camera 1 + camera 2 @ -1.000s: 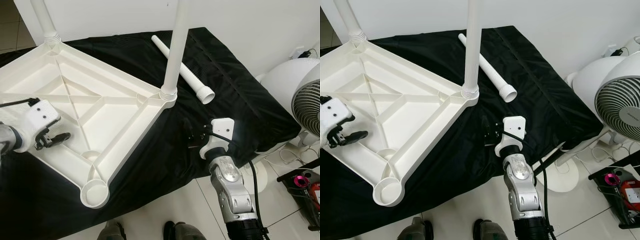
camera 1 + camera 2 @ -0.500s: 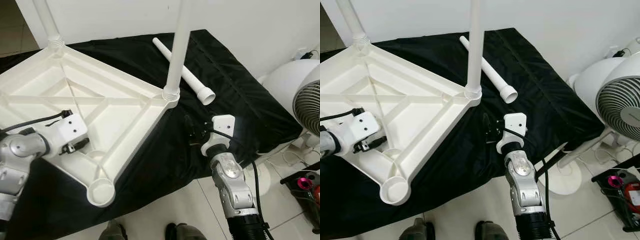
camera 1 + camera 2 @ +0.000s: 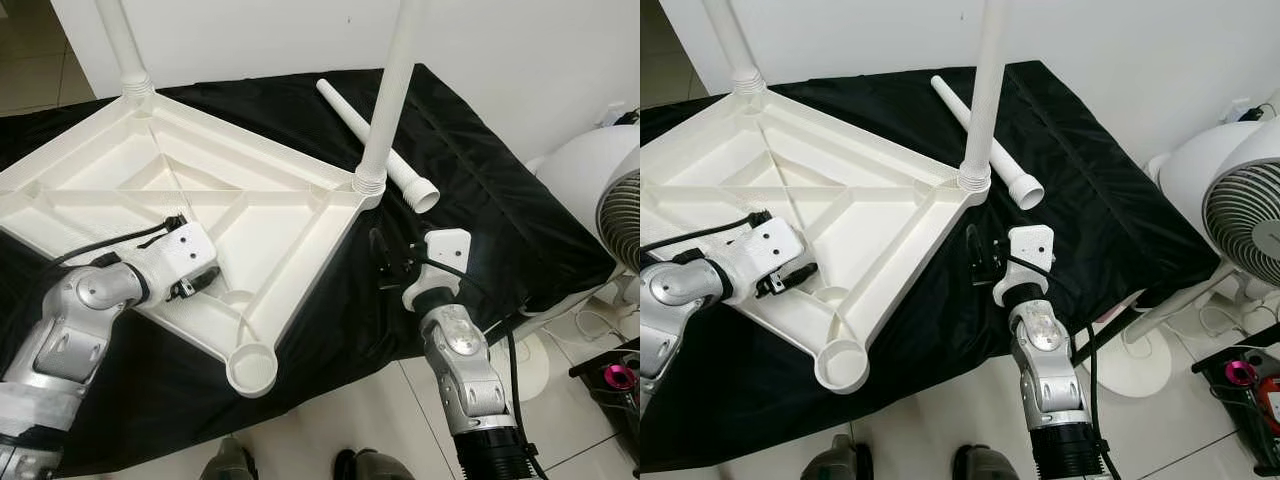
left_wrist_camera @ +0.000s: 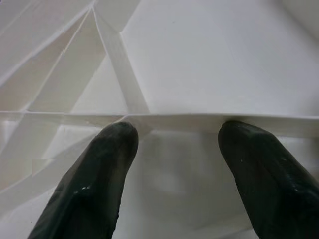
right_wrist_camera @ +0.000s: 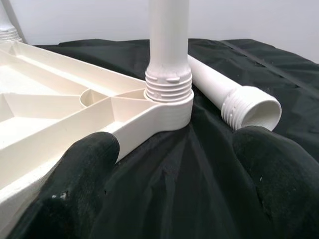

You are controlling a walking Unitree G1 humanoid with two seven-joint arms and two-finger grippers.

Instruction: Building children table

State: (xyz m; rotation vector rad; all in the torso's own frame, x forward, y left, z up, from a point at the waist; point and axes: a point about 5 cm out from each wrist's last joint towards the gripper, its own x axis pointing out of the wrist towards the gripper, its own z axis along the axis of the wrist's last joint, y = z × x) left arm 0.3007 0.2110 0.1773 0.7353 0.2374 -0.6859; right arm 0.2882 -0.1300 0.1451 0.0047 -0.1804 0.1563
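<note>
The white children's table top (image 3: 120, 190) lies upside down on a black cloth, ribs facing up. Two white legs stand screwed into its corners, one at the far left (image 3: 122, 45) and one at the right (image 3: 388, 95). A third leg (image 3: 380, 145) lies loose on the cloth behind the right corner. The near corner socket (image 3: 252, 368) holds nothing. My left gripper (image 3: 200, 283) is open over the underside, its fingertips (image 4: 107, 149) against a rib. My right gripper (image 3: 385, 265) is open, low over the cloth, facing the right corner's screwed-in leg (image 5: 168, 50) and the loose leg (image 5: 234, 94).
The black cloth (image 3: 480, 190) covers a low surface that ends close in front of me. A white fan (image 3: 615, 195) stands on the tiled floor at the right, with cables and a pink appliance (image 3: 612, 378) near it. A white wall runs behind.
My left arm has moved right over the table top's ribs, and the table top has slid right too. The camera has shifted a little. The right arm has stayed put.
</note>
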